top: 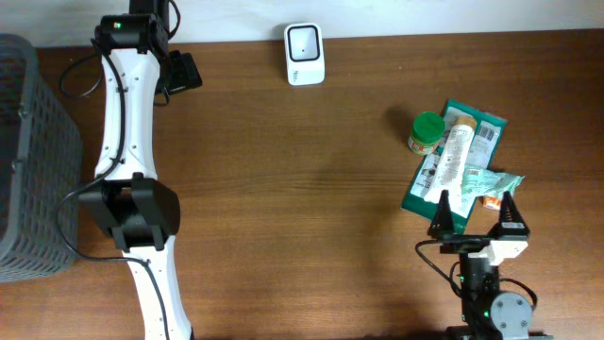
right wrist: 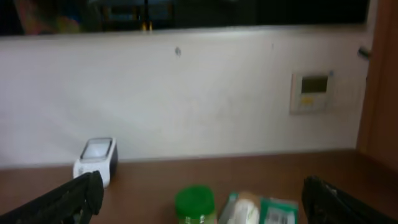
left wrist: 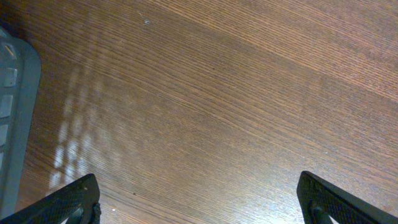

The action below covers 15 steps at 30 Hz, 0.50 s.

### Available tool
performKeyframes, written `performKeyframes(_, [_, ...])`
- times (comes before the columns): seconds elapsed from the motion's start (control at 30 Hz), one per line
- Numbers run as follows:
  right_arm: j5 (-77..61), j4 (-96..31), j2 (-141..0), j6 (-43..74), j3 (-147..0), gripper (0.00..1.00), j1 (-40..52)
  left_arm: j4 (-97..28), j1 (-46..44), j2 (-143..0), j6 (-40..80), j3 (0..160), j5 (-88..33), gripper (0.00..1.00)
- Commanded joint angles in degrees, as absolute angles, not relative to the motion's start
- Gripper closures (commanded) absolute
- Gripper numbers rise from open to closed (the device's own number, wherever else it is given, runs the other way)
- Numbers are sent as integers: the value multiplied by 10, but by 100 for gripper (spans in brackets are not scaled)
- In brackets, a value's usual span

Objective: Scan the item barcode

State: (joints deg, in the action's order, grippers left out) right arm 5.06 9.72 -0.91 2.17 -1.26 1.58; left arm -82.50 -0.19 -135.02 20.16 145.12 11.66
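Your left gripper (left wrist: 199,208) and right gripper (top: 475,215) are wide open and empty. The right one is moving near the pile (top: 455,153), probably to grab something.

brown wooden table (top: 302,198), grain running side to side. white scanner (top: 305,54) at far edge, near the middle. grey basket (top: 28,161) at left edge. right side: green-lidded jar (top: 427,131) just beside a flat green packet (top: 422,196), well apart from the scanner.
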Motion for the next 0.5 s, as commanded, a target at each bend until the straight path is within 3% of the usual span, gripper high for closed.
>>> performKeyframes(0.0, [46,64,-2,20,-3,2,18,-826,2,-1349,201,1456,124,1])
performKeyframes(0.1, [40,-42,-2,20,-3,2,18,-826,2,-1349,201,1456,124,1])
performKeyframes(0.47, [35,-43,-2,20,-3,2,18,-826,2,-1349,201,1456,125,1])
